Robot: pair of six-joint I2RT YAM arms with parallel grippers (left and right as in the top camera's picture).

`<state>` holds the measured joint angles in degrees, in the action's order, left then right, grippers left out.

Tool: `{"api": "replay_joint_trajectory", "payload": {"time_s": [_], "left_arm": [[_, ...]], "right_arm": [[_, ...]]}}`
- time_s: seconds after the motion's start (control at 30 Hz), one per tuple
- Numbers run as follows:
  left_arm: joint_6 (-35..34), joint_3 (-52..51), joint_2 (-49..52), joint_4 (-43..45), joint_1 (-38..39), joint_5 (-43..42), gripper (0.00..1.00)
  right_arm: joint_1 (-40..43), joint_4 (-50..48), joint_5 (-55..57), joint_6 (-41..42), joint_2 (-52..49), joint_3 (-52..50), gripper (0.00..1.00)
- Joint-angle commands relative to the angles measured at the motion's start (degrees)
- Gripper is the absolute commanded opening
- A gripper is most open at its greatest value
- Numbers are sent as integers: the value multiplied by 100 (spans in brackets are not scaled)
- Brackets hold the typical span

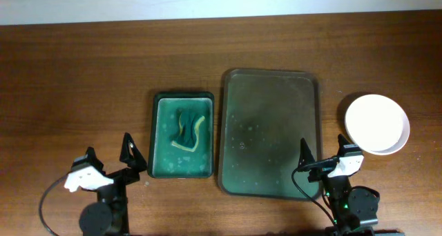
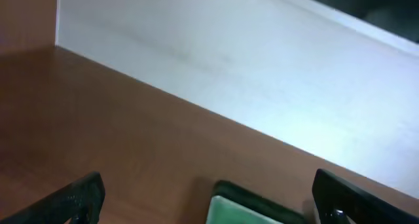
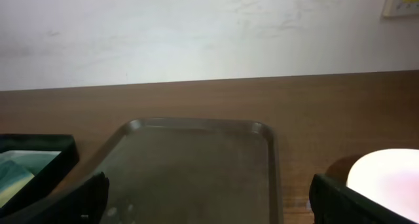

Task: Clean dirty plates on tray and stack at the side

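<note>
No plates lie on the tray; they sit clean, just right of it on the bench. Left hand and right hand hang released at the near side. Stacking looks finished, so the next move calls for nothing.

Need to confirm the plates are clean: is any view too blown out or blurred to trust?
Overhead: sharp and evenly lit, but the plates are overexposed to flat white, no surface detail. Right wrist: they bloom at the frame's lower right corner; the tray is soft but readable. Left wrist: blurred, mostly wall and table, no plates in it.
</note>
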<state>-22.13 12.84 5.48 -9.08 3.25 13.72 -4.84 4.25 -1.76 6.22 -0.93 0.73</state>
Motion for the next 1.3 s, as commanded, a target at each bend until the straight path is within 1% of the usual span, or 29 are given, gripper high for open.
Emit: {"api": "replay_joint_trajectory", "payload": {"time_s": [0.0,0.1,0.13,0.17,1.27], "left_arm": [[-33,-584,-518,369,-140,-85,99],[-79,-1110,-520,769,-140,-94,99],[-125,-1248,-520,780,-138,-131,99],[-140,-1235,-520,573,-144,-129,99],[-140,-1235,-514,560,-144,-129,99]], "right_arm": [[-39,4,-59,17,39,-42,98],[-39,4,-59,17,39,-42,98],[-39,4,-59,17,39,-42,98],[-39,4,-59,17,39,-42,98],[-39,2,-59,17,39,-42,98]]}}
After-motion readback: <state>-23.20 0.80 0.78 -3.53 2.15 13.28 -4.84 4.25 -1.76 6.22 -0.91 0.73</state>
